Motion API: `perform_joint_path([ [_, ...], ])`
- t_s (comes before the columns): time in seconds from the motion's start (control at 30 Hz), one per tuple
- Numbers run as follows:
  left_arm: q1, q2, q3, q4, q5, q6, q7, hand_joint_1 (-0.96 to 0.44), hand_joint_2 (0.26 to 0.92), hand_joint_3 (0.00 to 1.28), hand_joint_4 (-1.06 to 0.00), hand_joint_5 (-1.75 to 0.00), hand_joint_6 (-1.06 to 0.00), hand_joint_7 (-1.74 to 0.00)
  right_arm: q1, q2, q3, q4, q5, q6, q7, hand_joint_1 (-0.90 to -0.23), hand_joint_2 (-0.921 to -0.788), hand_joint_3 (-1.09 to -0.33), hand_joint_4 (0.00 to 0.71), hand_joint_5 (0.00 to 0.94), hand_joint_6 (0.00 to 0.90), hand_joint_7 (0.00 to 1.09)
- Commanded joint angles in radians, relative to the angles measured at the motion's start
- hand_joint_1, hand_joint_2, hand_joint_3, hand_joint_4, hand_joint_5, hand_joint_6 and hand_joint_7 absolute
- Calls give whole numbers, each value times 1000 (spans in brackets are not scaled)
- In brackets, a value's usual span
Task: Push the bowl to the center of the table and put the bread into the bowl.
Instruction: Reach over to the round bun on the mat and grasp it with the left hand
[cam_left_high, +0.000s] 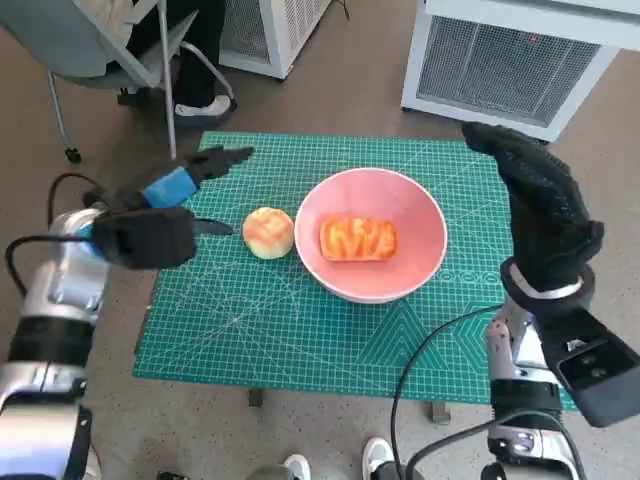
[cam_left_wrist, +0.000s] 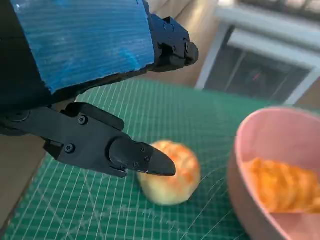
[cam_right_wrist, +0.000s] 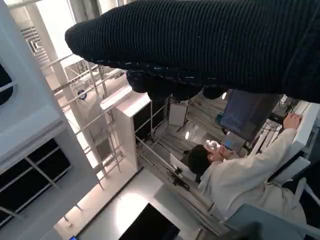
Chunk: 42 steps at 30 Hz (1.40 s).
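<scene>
Right hand (cam_left_high: 540, 205): nearest the head camera, gloved, raised over the right edge of the table, just right of the bowl and apart from it. Fingers extended and loosely spread, grasping nothing. In its own wrist view the glove (cam_right_wrist: 200, 45) is a dark band and the fingers hardly show.
Bowl (cam_left_high: 371, 235): pink, upright, resting on the green mat (cam_left_high: 250, 320), roughly mid-table and slightly toward the right. Its rim also shows in the left wrist view (cam_left_wrist: 240, 165).
Bread in bowl (cam_left_high: 358, 239): oblong orange-brown piece lying flat on the bowl floor; blurred in the left wrist view (cam_left_wrist: 282, 185).
Round bun (cam_left_high: 268, 232): pale golden, on the mat just left of the bowl, outside it. Whether it touches the bowl wall cannot be told.
Left hand (cam_left_high: 165, 215): blue-taped back, over the left part of the mat, just left of the bun. Fingers apart and released, holding nothing. One fingertip (cam_left_wrist: 150, 162) overlaps the bun (cam_left_wrist: 172, 172) in the wrist view; contact cannot be told.
Surroundings: chair legs and a shoe (cam_left_high: 205, 105) beyond the table's far left; white vented cabinet (cam_left_high: 510, 65) at far right; a seated person (cam_right_wrist: 240, 180) in pale clothing in the right wrist view.
</scene>
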Motion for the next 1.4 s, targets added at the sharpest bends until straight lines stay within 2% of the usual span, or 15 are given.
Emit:
perform_joint_path([
  [0.03, -61, -37, -44, 89, 33, 41, -14, -293, 826, 0, -163, -2, -305, -13, 12, -17, 1, -13, -6, 18, 1, -604, -921, -733, 256, 0, -1, 665],
  [0.23, -107, -76, -85, 186, 61, 62, -13, -280, 827, 1, -158, -2, -317, -14, 22, -25, -2, -27, 2, 29, 6, -607, -921, -734, 256, 0, -1, 665],
  [0.67, -129, -156, -142, 295, 107, 38, 82, -278, 831, 1, -222, -13, -404, -35, 33, -30, 0, -43, 1, 44, 1, -607, -921, -736, 254, 0, -1, 664],
  [0.8, -130, -170, -163, 312, 126, 26, 100, -270, 835, 2, -267, -11, -440, -33, 36, -30, 0, -47, 2, 47, 1, -607, -921, -736, 254, 0, -1, 664],
  [0.97, -135, -177, -182, 327, 139, 29, 102, -220, 868, 7, -408, -22, -594, -76, 40, -29, 0, -53, 6, 50, 2, -607, -921, -736, 254, 0, -1, 664],
  [1.03, -138, -177, -183, 332, 141, 28, 102, -173, 895, 6, -573, -28, -718, -126, 41, -29, 0, -55, 7, 52, 2, -607, -921, -736, 253, 0, -1, 664],
  [1.07, -138, -176, -183, 334, 142, 28, 103, -211, 900, 27, -628, -40, -702, -353, 41, -29, 0, -56, 8, 53, 2, -606, -921, -735, 253, 0, -1, 664],
  [1.1, -139, -175, -184, 336, 143, 25, 106, -264, 907, 74, -708, -58, -659, -703, 41, -28, -1, -56, 9, 53, 2, -606, -921, -735, 253, 0, -1, 663],
  [1.13, -139, -173, -184, 337, 143, 24, 109, -169, 912, 91, -661, -450, -646, -914, 41, -28, -1, -56, 9, 54, 2, -606, -921, -733, 253, 0, -1, 663],
  [1.2, -141, -166, -186, 341, 147, 13, 118, -87, 916, 104, -621, -802, -637, -1086, 41, -27, -1, -54, 9, 51, 3, -606, -921, -732, 253, 0, -1, 663],
  [1.3, -145, -156, -187, 345, 154, 8, 132, -30, 919, 107, -594, -1065, -638, -1185, 42, -26, 0, -54, 8, 50, 3, -606, -921, -730, 253, 0, -1, 663],
  [1.4, -149, -145, -183, 344, 155, 5, 145, -10, 920, 107, -586, -1158, -641, -1207, 44, -25, 1, -55, 7, 48, 2, -606, -921, -729, 253, 0, -1, 663],
])
